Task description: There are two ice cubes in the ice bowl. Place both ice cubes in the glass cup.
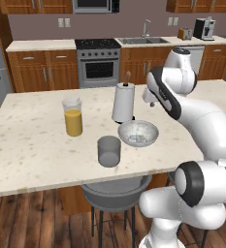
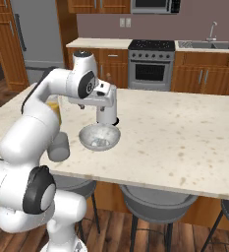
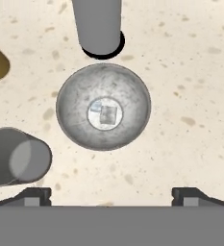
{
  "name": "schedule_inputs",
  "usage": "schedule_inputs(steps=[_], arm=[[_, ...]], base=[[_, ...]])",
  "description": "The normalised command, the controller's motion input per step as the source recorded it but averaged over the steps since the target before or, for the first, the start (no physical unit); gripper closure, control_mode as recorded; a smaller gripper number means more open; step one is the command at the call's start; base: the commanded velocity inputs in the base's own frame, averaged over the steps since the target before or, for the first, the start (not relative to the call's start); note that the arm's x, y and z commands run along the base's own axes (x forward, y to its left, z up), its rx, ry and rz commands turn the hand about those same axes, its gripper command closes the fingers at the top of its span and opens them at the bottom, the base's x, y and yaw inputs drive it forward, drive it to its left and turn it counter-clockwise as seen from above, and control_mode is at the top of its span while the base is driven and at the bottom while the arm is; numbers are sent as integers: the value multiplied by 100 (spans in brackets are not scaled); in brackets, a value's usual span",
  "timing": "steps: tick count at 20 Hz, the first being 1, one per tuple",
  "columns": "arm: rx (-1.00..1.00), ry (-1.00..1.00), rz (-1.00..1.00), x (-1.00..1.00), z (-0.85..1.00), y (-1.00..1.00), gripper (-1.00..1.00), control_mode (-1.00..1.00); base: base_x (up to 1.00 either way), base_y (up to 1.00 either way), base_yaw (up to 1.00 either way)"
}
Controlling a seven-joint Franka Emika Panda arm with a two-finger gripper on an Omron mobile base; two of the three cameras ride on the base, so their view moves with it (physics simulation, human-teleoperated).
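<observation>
The two ice cubes [image 3: 105, 114] lie side by side, touching or nearly so, on the flat bottom of the ice bowl [image 3: 75, 98], at the centre of the hand view. In the left base view the bowl [image 1: 138, 133] sits at the middle of the frame on the speckled counter [image 1: 32, 150]; in the right base view it [image 2: 99, 137] appears left of centre.

The glass cup [image 3: 15, 156] stands at the lower left of the hand view, apart from the bowl, upright, with nothing visible inside. In the left base view it [image 1: 109, 151] is just below and left of the bowl.

A white paper towel roll on a holder with a brown knob stands just above the bowl in that frame, close to its rim. A taller glass of orange liquid [image 1: 73, 116] stands farther left, well apart.

The gripper [image 3: 111, 194] looks straight down on the bowl; its two dark fingertips [image 3: 34, 196] show at the lower corners of the hand view, spread wide with nothing between them. The pincer is open and holds nothing.

The arm [image 1: 201, 121] rises from the lower right of the left base view, bends at the elbow and reaches left, with the hand held above the bowl and clear of it. In the right base view the hand [image 2: 97, 96] hangs over the paper towel roll and bowl.
</observation>
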Motion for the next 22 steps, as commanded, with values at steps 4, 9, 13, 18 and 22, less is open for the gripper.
schedule_inputs(steps=[4,9,13,18,22], arm=[[0,5,-9,43,-2,4,-100,-100],[1,7,-10,35,-7,0,-100,-100],[4,3,-8,12,-31,0,-100,-100],[8,1,-4,0,-42,0,-100,-100],[6,6,-3,14,-51,0,-100,-100]], base=[[0,0,0],[0,0,0],[0,0,0],[0,0,0],[0,0,0]])
